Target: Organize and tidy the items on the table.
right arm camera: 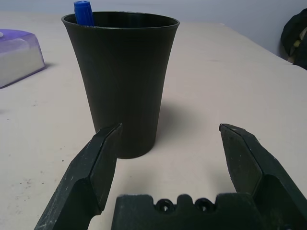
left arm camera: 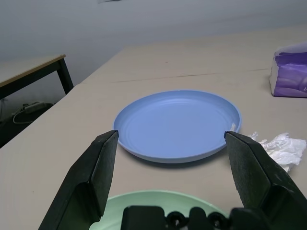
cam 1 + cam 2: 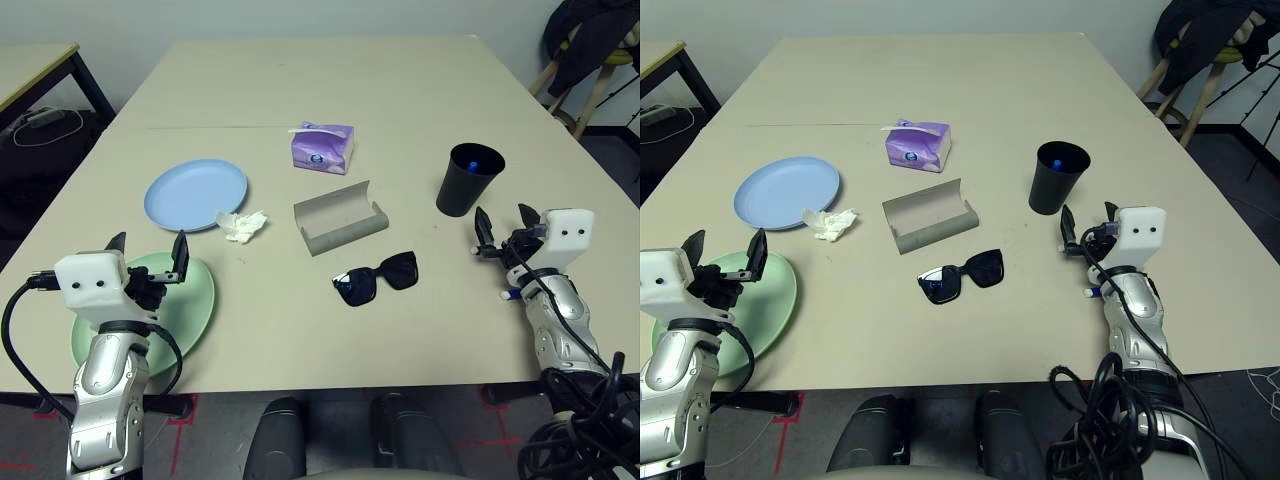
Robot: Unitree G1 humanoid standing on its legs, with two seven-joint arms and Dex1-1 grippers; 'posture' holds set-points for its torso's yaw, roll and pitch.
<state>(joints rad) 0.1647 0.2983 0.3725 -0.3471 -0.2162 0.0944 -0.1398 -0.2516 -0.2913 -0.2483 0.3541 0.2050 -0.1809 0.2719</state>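
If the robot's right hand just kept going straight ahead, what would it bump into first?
Most likely the black cup with the blue-capped pen in it. The open right gripper points toward it, though the cup stands a bit to one side, so one finger might hit first.

Matt black plastic cup (image 1: 122, 81), smooth blue plate (image 2: 177, 125), crumpled paper tissue (image 3: 241, 225).

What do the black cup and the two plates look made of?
Black cup: probably matte plastic, with a dull, even surface and a thin rim. Blue plate and green plate: likely matte plastic too, with flat pastel colour and a soft sheen; ceramic can't be ruled out.
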